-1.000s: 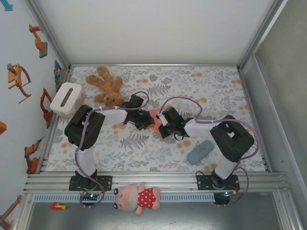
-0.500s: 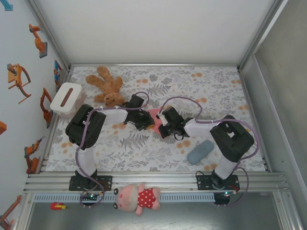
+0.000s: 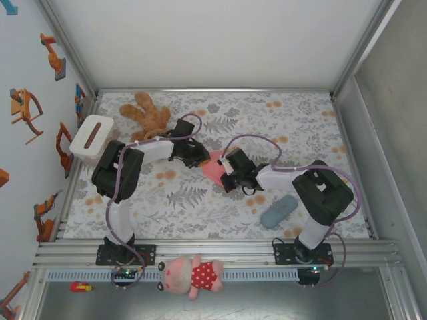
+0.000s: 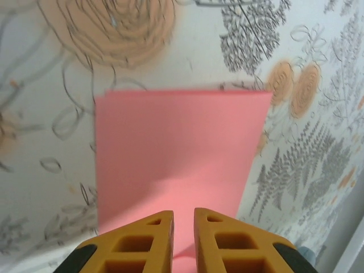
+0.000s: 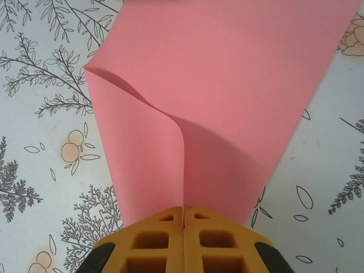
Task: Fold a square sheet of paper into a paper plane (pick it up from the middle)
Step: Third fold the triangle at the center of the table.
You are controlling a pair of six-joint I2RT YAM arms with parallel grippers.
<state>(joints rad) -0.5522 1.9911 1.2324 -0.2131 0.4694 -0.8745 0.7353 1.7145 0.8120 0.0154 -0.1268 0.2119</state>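
Observation:
The square sheet of paper (image 3: 214, 167) is salmon-pink and lies mid-table on the floral cloth. My right gripper (image 3: 226, 175) is at its near right edge. In the right wrist view the sheet (image 5: 239, 79) curls up into a soft fold, and the right gripper (image 5: 183, 209) is shut on that raised fold. My left gripper (image 3: 198, 159) sits just off the sheet's far left side. In the left wrist view the left gripper (image 4: 183, 214) is open by a narrow gap above the flat paper (image 4: 176, 148), holding nothing.
A brown teddy bear (image 3: 147, 119) lies at the back left beside a white box (image 3: 93, 137). A grey-blue pouch (image 3: 279, 211) rests near the right arm's base. A pink plush toy (image 3: 193, 275) lies on the front rail.
My left gripper has drawn back toward the far left, off the paper, so more of the pink sheet shows. The right gripper has stayed put, still pinching the sheet.

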